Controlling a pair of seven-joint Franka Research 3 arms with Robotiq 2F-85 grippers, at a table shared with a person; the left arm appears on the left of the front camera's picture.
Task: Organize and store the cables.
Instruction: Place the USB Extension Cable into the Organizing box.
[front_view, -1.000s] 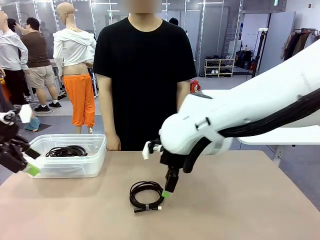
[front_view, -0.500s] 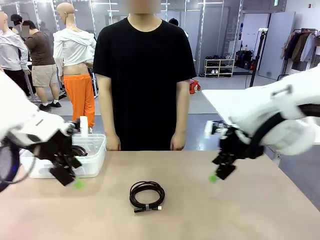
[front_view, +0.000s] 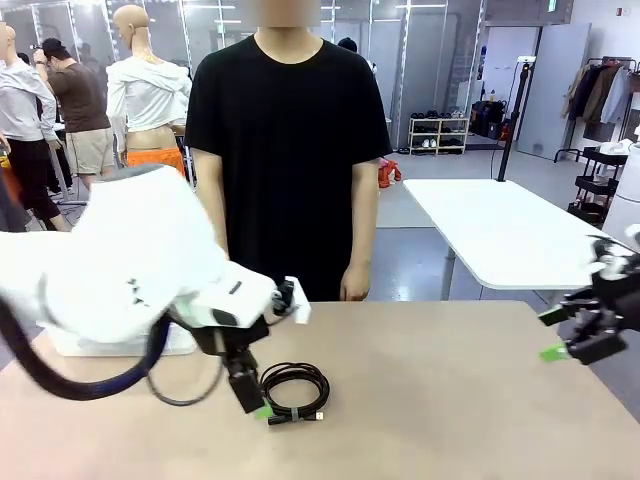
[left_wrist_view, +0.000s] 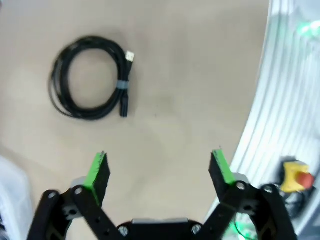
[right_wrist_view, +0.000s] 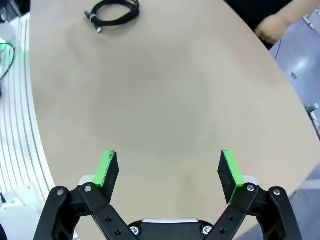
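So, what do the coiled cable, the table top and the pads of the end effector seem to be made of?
Coiled USB cable: black, smooth rubbery or plastic sheath, matte; a grey band ties it, and one plug tip looks metallic.
Table top: beige, flat, matte, probably laminate; no grain shows.
Pads of the left end effector: bright green, dull finish, likely rubber or foam; the look leaves it open.

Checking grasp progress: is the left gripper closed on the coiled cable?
No, the left gripper stands open, the cable lying untouched beyond it.
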